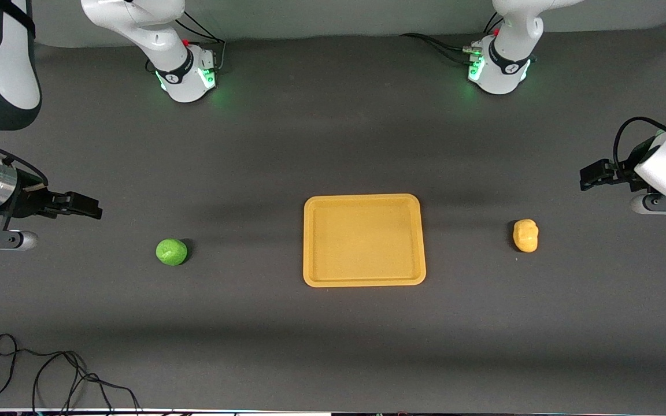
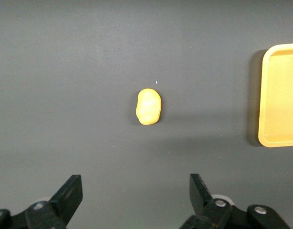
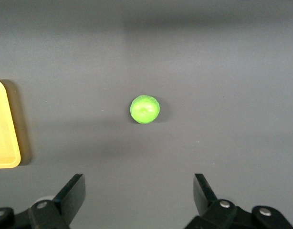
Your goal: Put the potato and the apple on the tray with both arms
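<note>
the flat rectangular yellow-orange plastic tray (image 1: 364, 240) lies empty at the middle of the dark grey tabletop (image 1: 333, 346), with one fruit to each side of it and well apart from it. the small round bright-green apple (image 1: 171, 252) rests toward the right arm's end of the tabletop; the lumpy oval yellow-orange potato (image 1: 525, 235) rests toward the left arm's end, its long axis running roughly from the robots' edge to the camera's edge.

the right pincer (image 1: 81, 205) hangs in the air near the right arm's end edge, fingers spread wide, with nothing between them; in the right wrist view the apple (image 3: 145, 109) sits centred ahead of the open fingers (image 3: 72, 193). the left pincer (image 1: 598, 173) hangs likewise near the left arm's end edge, wide and empty, and its wrist view shows the potato (image 2: 149, 106) centred ahead of its fingers (image 2: 70, 193), with the tray's corner (image 2: 280, 95) farther on.

each arm is plainly the nearer one to its own fruit, so the likely split is right arm to apple, left arm to potato. the left pincer's gap appears set across the potato's narrower width, which should suit a straight descent.
</note>
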Robot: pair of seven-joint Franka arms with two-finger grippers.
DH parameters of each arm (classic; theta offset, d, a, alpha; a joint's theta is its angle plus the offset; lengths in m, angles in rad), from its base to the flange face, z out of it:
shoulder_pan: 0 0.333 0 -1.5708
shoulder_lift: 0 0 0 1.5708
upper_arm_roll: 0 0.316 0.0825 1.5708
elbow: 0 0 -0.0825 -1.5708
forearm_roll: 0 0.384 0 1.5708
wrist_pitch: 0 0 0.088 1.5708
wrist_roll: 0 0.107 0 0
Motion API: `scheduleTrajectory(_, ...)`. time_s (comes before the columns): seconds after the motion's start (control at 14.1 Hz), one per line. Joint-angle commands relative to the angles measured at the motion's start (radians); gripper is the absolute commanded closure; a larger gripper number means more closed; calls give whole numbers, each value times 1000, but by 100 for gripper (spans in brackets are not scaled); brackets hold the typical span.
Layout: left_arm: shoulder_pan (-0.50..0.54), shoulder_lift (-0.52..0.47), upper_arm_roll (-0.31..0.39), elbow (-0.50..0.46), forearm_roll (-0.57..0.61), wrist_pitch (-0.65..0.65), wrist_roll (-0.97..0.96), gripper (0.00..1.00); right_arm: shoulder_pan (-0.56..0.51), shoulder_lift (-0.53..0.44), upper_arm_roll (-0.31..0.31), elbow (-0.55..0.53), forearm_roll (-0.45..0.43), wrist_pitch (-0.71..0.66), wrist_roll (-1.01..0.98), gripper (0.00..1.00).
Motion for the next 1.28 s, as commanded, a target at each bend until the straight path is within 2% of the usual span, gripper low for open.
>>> scheduleTrajectory(0.0,8,-6,0,-3,-30,42,-4,0,0,-49,-1,-62,1,36,-18,0)
scheduleTrajectory(0.5,8,18,1,-4,-26,68,3,0,-6,-54,-1,-88,1,42,-12,0)
scheduleTrajectory(0.71,10,106,1,-6,-8,141,1,0,-7,-103,-3,-177,1,129,-21,0)
scheduleTrajectory(0.85,4,167,1,-9,5,198,1,0,-7,-100,0,-180,3,129,-24,0)
scheduleTrajectory(1.06,-2,230,1,-9,12,214,1,0,-11,-88,8,-171,3,128,-24,0)
scheduleTrajectory(1.2,8,341,1,-29,32,374,6,0,-7,-85,10,-174,1,120,-24,0)
